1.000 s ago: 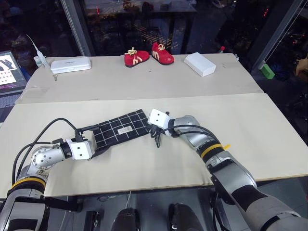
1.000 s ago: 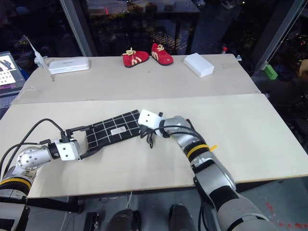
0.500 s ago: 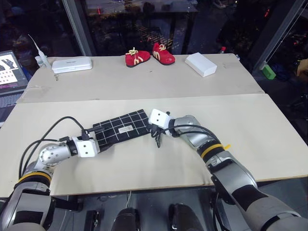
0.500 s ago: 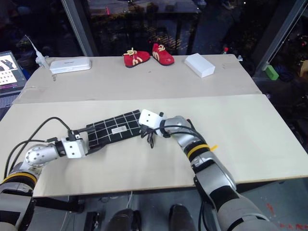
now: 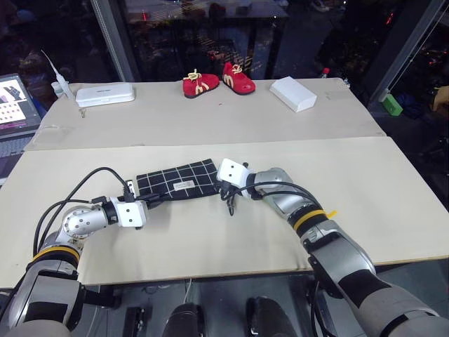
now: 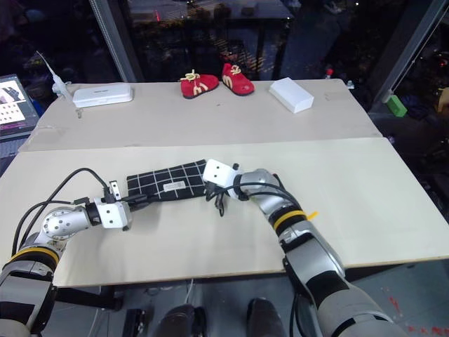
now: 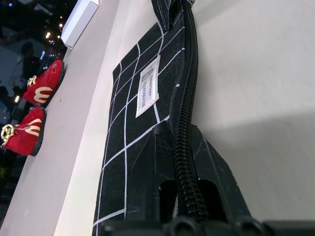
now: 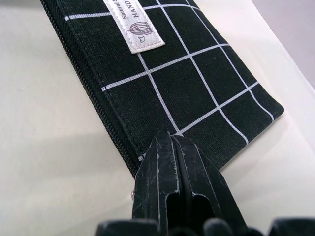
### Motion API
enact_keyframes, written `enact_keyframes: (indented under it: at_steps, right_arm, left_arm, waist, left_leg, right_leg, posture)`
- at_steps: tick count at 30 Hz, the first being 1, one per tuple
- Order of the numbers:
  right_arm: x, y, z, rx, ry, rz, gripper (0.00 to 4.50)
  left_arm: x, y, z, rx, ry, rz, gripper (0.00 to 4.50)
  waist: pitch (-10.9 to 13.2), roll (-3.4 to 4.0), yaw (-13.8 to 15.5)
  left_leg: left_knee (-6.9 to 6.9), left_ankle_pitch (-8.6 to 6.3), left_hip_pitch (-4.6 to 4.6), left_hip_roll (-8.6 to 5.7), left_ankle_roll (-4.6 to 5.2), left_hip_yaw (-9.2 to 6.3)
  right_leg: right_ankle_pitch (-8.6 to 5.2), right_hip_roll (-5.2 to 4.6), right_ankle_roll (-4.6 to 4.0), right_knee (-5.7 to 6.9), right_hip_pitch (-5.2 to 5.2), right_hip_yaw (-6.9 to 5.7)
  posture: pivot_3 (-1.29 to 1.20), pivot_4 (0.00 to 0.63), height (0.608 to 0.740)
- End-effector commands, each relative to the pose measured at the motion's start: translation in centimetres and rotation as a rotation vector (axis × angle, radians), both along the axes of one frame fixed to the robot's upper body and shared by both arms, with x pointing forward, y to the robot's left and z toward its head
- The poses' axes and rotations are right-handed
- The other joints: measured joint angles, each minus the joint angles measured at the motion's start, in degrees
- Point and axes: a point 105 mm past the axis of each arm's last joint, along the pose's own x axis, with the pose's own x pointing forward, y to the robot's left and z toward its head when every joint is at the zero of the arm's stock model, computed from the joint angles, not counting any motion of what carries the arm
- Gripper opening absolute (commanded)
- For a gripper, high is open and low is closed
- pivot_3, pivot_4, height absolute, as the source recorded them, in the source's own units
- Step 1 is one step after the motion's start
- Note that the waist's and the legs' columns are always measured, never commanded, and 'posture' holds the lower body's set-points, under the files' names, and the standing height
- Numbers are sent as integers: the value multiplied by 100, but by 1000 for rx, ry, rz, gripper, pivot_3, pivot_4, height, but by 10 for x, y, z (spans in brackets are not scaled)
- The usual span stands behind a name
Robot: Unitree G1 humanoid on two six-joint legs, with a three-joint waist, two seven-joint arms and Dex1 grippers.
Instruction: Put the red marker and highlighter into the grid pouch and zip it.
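The grid pouch lies flat on the near table board, black with white lines and a white label. My left gripper is shut on the zip edge at its left end; in the left wrist view the zip runs between the fingers. My right gripper is shut at the pouch's right end, fingertips on the corner by the zip. A black cord loop hangs just below it. The red marker and the highlighter are out of view.
On the far board stand a pair of red shoes, a white box and a white case. A laptop sits at the left edge. A green block lies off the table to the right.
My left gripper has shut on the pouch's zip edge and shifted slightly right. The pouch's left end has swung away from me, so it lies more level. The right gripper stayed in place.
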Motion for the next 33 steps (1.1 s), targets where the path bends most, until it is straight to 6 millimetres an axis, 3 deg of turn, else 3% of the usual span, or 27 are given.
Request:
enact_keyframes:
  at_steps: [1, 5, 8, 11, 13, 15, 19, 25, 33]
  right_arm:
    - [6, -7, 18, 139, 112, -67, 1175]
    - [4, -14, 61, 317, 153, -61, 2572]
    - [1, -34, 98, 461, 215, -88, 3616]
    - [-20, -53, 112, 483, 264, -54, 3616]
    - [-31, -61, 102, 436, 274, -69, 3616]
    - [-37, -65, 81, 358, 280, -112, 3616]
    - [-29, -65, 51, 301, 270, -229, 3616]
    - [-16, -56, 40, 311, 267, -308, 3616]
    - [-18, -44, 21, 283, 318, -298, 3616]
  left_arm:
    - [-4, 1, -11, -19, 68, 13, 0]
    - [-6, 3, -13, -66, 96, 31, 0]
    - [-5, 4, -12, -126, 116, 61, 0]
    - [-3, 3, -9, -200, 138, 86, 0]
    - [-4, 0, -9, -231, 156, 89, 0]
    - [-5, -5, -9, -255, 167, 91, 0]
    - [-5, -13, -10, -263, 173, 85, 0]
    - [-5, -21, -12, -256, 180, 79, 0]
    - [-5, -24, -15, -260, 181, 88, 0]
  waist:
    - [0, 0, -1]
    - [2, 3, -23]
    - [2, 4, -31]
    - [3, 6, 6]
    - [2, 5, 30]
    - [0, 4, 50]
    - [2, 6, 41]
    - [2, 6, 66]
    - [2, 6, 86]
  left_leg:
    - [0, 0, 0, 0, 0, 0]
    - [0, 0, -10, 3, 1, -4]
    - [0, 0, -21, 3, 1, -17]
    - [0, -4, -29, 3, 6, -29]
    - [0, -11, -33, 3, 17, -38]
    - [0, -15, -33, 3, 22, -39]
    - [2, -14, -32, -6, 21, -25]
    - [3, -5, -20, -5, 7, -14]
    - [3, -7, -28, -7, 9, -11]
  right_leg:
    - [0, 0, 0, 0, 0, 0]
    - [0, 0, 0, 2, -12, 1]
    - [1, -1, 0, 5, -23, 1]
    - [2, -5, 2, 4, -24, -2]
    - [3, -7, 4, 3, -23, -2]
    - [2, -6, 6, -1, -20, -3]
    - [2, -9, 8, -15, -28, 3]
    - [2, 4, 6, 0, -25, 3]
    - [2, 1, 6, -11, -25, 2]
  posture:
    - [0, 150, 740]
    - [0, 150, 740]
    - [0, 150, 740]
    - [0, 150, 740]
    - [0, 150, 740]
    - [0, 150, 740]
    - [0, 150, 740]
    - [0, 150, 740]
    - [0, 150, 740]
